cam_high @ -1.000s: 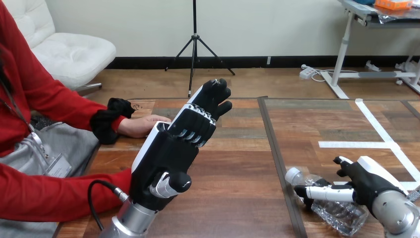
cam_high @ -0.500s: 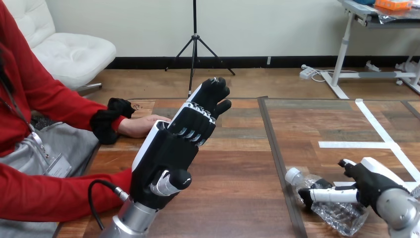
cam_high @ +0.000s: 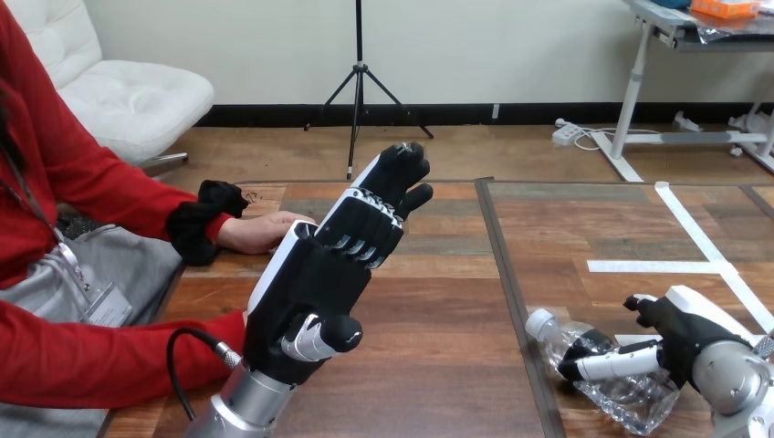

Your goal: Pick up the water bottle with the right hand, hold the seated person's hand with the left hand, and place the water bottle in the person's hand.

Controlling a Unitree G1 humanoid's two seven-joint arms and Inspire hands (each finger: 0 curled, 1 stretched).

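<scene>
Clear plastic glints at the lower right of the head view, where the bottle lies on its side on the desk, cap toward the centre. My right hand is down on it, thumb laid across the near side and fingers still open above the far side. That is not yet a grip round the bottle, and it is not yet lifted. My left hand stands raised over the desk's left half, fingers straight and together, holding nothing. Beyond it the person's hand rests on the desk at the view's left, apart from mine. By my reckoning the pick-up is barely begun, and taking the person's hand and the handover are both left to do. No label or writing on the bottle can be read.
</scene>
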